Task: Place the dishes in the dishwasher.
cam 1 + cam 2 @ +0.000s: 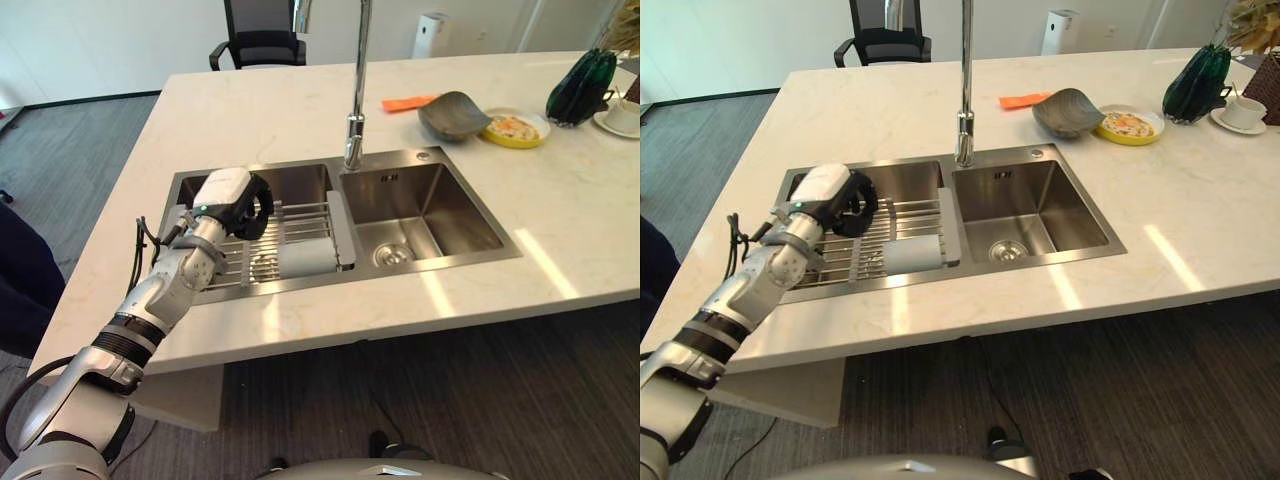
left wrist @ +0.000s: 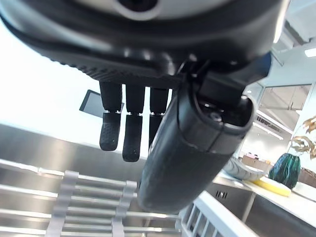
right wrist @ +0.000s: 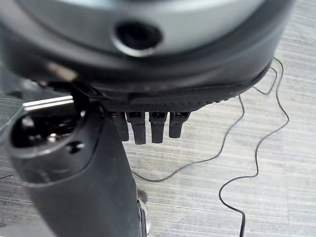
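Note:
My left hand (image 1: pixel 248 206) hovers over the wire rack (image 1: pixel 300 225) in the left sink basin. Its fingers (image 2: pixel 126 132) are curled shut and its thumb (image 2: pixel 190 158) holds nothing. The dishes stand on the counter at the far right: a grey bowl (image 1: pixel 452 113), a yellow plate (image 1: pixel 515 128) with food beside it, and a white cup on a saucer (image 1: pixel 622 115). The bowl (image 2: pixel 242 170) and yellow plate (image 2: pixel 271 185) also show past the left hand. My right hand (image 3: pixel 74 168) hangs above the floor, its fingers (image 3: pixel 148 126) straight and empty.
A tall faucet (image 1: pixel 355 90) rises between the left basin and the right basin (image 1: pixel 425 210). A dark green vase (image 1: pixel 580 88) and an orange cloth (image 1: pixel 408 102) lie on the pale counter (image 1: pixel 560 220). A black chair (image 1: pixel 260 35) stands behind the counter.

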Tool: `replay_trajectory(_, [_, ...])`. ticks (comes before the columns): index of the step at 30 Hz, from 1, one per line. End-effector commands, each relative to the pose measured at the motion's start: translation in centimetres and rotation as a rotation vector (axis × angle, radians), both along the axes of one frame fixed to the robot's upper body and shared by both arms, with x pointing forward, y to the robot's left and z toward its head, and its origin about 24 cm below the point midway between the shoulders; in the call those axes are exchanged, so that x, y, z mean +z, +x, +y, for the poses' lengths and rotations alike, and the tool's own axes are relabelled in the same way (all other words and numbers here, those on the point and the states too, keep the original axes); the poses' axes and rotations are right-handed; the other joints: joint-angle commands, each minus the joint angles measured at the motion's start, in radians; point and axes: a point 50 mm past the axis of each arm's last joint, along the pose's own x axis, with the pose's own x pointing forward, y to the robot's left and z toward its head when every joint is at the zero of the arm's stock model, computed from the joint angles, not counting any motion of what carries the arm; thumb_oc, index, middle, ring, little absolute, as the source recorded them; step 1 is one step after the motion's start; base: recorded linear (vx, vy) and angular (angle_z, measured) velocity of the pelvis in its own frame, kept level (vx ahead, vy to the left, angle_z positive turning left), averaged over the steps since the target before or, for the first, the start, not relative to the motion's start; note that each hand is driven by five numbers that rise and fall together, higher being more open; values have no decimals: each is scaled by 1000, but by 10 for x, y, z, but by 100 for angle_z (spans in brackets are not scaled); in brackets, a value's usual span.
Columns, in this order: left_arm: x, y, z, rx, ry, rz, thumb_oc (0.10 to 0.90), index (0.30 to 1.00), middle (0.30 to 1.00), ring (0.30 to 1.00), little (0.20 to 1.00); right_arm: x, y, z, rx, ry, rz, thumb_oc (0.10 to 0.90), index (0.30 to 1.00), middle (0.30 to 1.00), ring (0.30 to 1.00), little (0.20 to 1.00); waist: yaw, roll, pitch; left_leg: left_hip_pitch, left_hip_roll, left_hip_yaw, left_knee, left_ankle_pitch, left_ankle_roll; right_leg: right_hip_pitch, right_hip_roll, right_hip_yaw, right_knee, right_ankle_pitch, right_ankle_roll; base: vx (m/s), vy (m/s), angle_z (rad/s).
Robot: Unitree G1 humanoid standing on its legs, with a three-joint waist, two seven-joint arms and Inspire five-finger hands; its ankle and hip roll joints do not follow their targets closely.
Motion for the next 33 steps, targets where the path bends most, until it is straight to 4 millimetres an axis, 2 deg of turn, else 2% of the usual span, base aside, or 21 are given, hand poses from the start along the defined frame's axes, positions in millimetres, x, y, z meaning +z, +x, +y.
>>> replay_trajectory(1, [81,4,-2,-43,5,-296,800,900,900,900,900,4,3,-14,20,-56,17,800,900,900,900,900,0,-9,-7,26,-14,-10,11,-98,-13,42,-82,-70,18,-120,102,0,0,0])
replay_trajectory(9, [86,-2,-11,-133,121,-181,800,900,900,900,900,5,-2,-17,21,-45,54,800,900,900,900,900,7,-3,-9,28,-16,-12,11,-97,-13,46,-82,-76,18,-119,103,0,0,0])
replay_trajectory(19, [70,4,-34,-168,88,-129,800,900,900,900,900,3,3,-11,18,-20,47,800,900,900,900,900,6,-3,-8,27,-14,-17,11,-98,-12,46,-80,-77,18,-121,100,-1,-2,0])
replay_trajectory(23, [56,6,-47,-201,44,-77,800,900,900,900,900,3,2,-10,16,-14,52,800,900,900,900,900,-1,-3,-5,27,-13,-12,11,-98,-10,46,-77,-74,18,-123,97,0,0,0])
replay_trajectory(33, [43,7,-61,-234,31,-24,800,900,900,900,900,3,-3,-12,9,-17,67,800,900,900,900,900,-13,4,-1,25,-14,-6,11,-99,-9,38,-77,-65,18,-122,96,0,0,0])
